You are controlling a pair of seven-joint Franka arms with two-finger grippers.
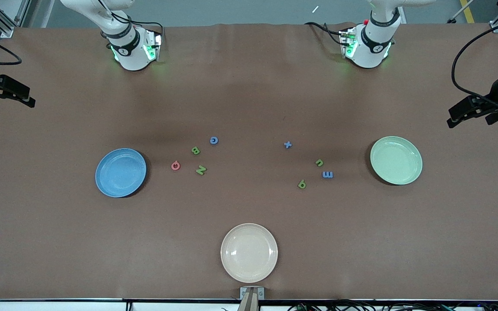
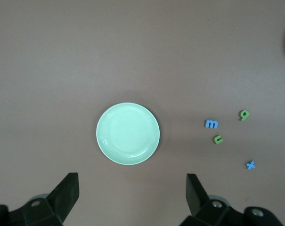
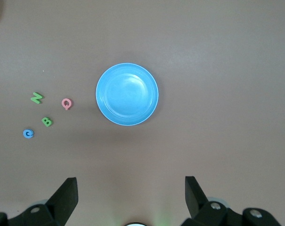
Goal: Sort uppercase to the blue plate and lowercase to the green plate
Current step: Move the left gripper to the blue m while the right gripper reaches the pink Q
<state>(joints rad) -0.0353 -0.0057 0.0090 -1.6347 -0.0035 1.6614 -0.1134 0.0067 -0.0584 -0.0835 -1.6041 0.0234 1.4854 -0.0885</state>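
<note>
Brown desk (image 1: 249,95), nothing sorted yet: uppercase letters (image 1: 195,150) lie left of centre beside empty blue plate (image 1: 120,172); lowercase letters (image 1: 319,163) right of centre near empty green plate (image 1: 396,160). Left gripper (image 2: 133,188) and right gripper (image 3: 131,188) wait high, fingers wide, empty.

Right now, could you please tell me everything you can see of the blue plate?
The blue plate is round, shallow and glossy mid-blue, with a raised rim and nothing in it. It sits flat on the brown table toward the right arm's end, untouched. The nearest letter is the pink-red Q, beside it but apart. The right wrist view looks straight down on it.
</note>
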